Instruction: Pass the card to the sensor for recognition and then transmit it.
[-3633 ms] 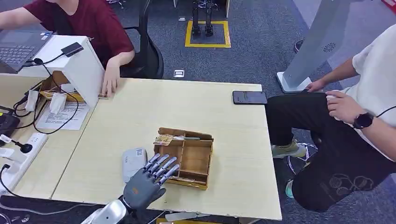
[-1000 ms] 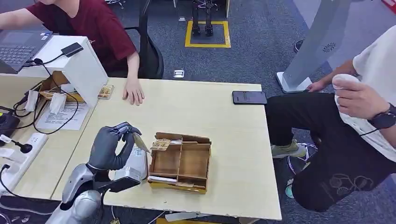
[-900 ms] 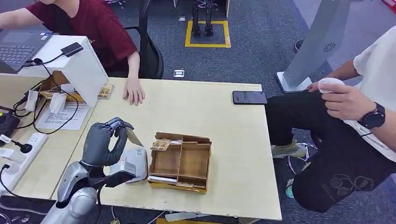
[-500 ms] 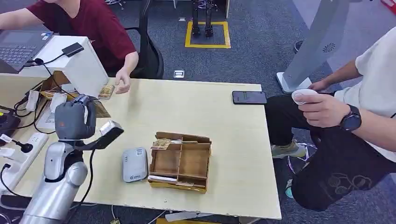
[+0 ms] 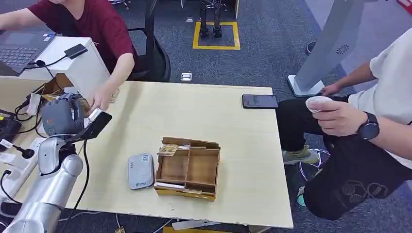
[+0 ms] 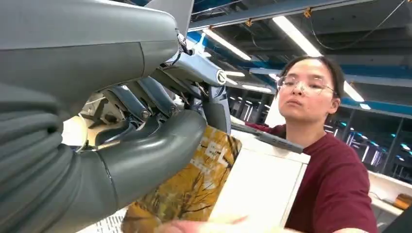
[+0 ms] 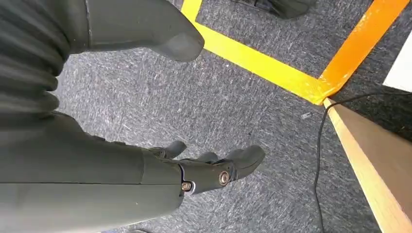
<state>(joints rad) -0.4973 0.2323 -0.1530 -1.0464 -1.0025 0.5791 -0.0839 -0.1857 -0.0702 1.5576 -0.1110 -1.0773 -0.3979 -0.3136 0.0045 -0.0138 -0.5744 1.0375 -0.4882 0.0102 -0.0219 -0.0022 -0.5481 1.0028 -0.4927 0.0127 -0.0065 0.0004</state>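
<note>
Card [image 6: 187, 187] pinched in raised left hand [image 5: 60, 116]; person's hand [image 5: 100, 101] touching.

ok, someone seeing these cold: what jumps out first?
The left hand, raised at the table's far left corner, grips a yellow patterned card while a person's hand reaches toward it. Mid-table sit a wooden divided box and, beside it, a grey card reader. The right hand hangs empty over grey carpet with yellow tape.

A wooden box [image 5: 189, 166] and a phone [image 5: 260, 101] lie well right of the left hand [image 5: 59, 116]; a laptop [image 5: 19, 44] sits beyond it.
</note>
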